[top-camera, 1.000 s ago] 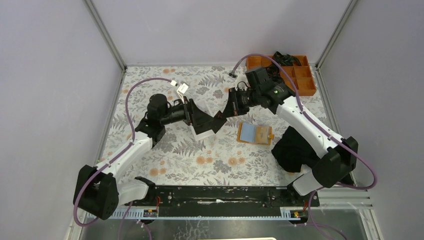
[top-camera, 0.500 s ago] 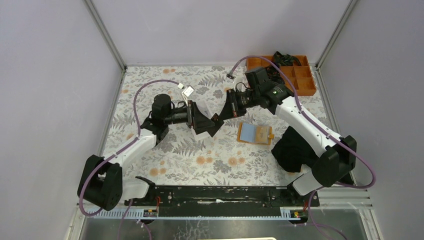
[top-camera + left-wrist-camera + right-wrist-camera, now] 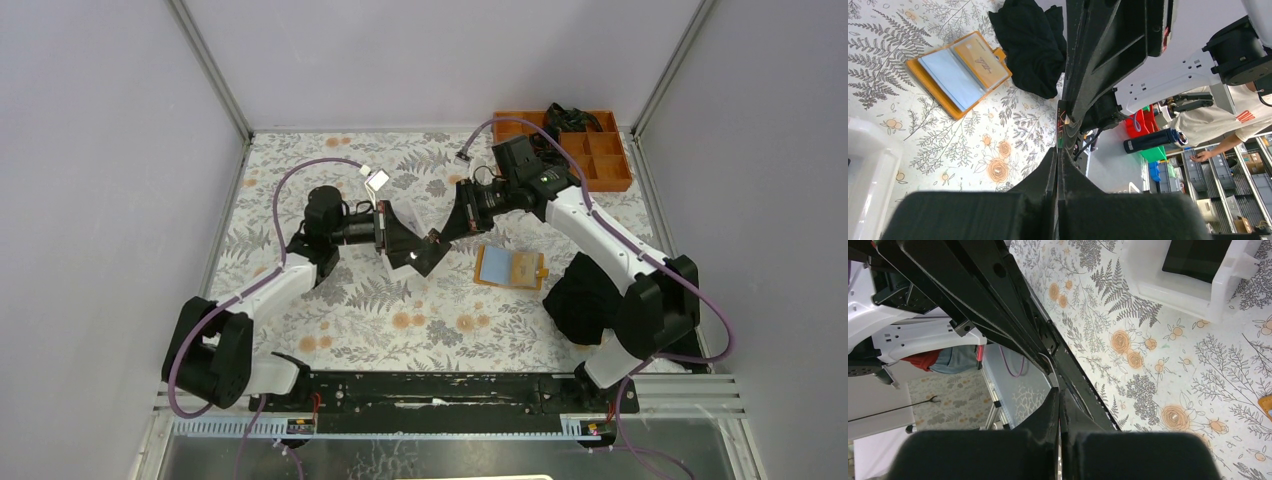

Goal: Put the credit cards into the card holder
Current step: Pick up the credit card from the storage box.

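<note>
Floral-printed cloth covers the table (image 3: 330,310), and over it the left arm (image 3: 275,285) and the right arm (image 3: 610,240) reach inward until their tips meet just left of the middle of the top view. A crumpled black cloth (image 3: 580,300) lies at about 4 o'clock from that meeting point, close beside the right arm's lower links. An orange compartment tray (image 3: 600,165) sits in the far corner at 1 o'clock. A white box (image 3: 1173,292) with something dark inside rests on the table beneath the left arm's wrist, largely hidden from above. The card holder (image 3: 510,268) lies open and flat on the table at 3 o'clock to 4 o'clock from the fingertips, near them but apart, its clasp tab towards the black cloth; a pale blue card (image 3: 950,77) fills one half, and the other half shows a tan pocket. The left gripper (image 3: 428,252) has its jaws pressed together, and the right gripper (image 3: 437,238), facing it tip to tip from 1 o'clock, is likewise closed. Between them the left wrist view shows a thin sliver edge-on, apparently a credit card (image 3: 1062,127), pinched by both sets of fingers above the table; its face cannot be made out.
</note>
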You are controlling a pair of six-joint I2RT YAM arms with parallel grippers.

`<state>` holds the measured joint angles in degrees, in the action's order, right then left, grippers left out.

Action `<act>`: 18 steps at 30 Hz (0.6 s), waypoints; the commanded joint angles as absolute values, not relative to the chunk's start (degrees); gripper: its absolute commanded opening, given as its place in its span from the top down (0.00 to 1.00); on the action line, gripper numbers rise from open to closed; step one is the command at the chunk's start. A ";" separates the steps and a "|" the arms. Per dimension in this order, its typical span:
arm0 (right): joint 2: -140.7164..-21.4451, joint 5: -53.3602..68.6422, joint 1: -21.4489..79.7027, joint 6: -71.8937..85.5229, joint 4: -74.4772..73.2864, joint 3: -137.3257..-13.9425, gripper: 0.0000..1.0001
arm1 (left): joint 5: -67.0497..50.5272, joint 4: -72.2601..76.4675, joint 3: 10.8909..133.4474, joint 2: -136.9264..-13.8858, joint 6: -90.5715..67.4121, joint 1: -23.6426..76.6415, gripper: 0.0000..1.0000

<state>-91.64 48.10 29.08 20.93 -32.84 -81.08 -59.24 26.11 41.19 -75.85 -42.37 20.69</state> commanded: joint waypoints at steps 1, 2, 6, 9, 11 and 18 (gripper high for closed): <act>-93.16 51.97 28.44 21.79 -30.26 -82.93 1.00 | -63.32 33.98 40.15 -77.12 -46.00 20.66 1.00; -93.54 52.40 28.41 21.84 -30.06 -83.31 1.00 | -63.62 34.90 40.06 -77.35 -46.76 20.65 1.00; -93.20 52.42 28.25 21.78 -29.46 -84.16 0.73 | -63.12 37.66 39.40 -77.91 -48.82 20.65 1.00; -91.06 47.80 27.97 21.27 -29.09 -83.27 0.54 | -60.58 38.06 39.08 -77.79 -49.16 20.61 1.00; -88.89 44.45 27.49 21.63 -27.48 -81.39 0.50 | -58.04 39.45 38.83 -77.78 -50.82 20.57 1.00; -80.01 31.66 26.91 26.23 -18.44 -71.44 0.47 | -43.54 38.39 39.18 -77.46 -54.36 20.81 1.00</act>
<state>-86.08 39.92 27.33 23.16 -25.56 -75.31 -53.15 35.86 39.18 -77.84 -51.64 20.53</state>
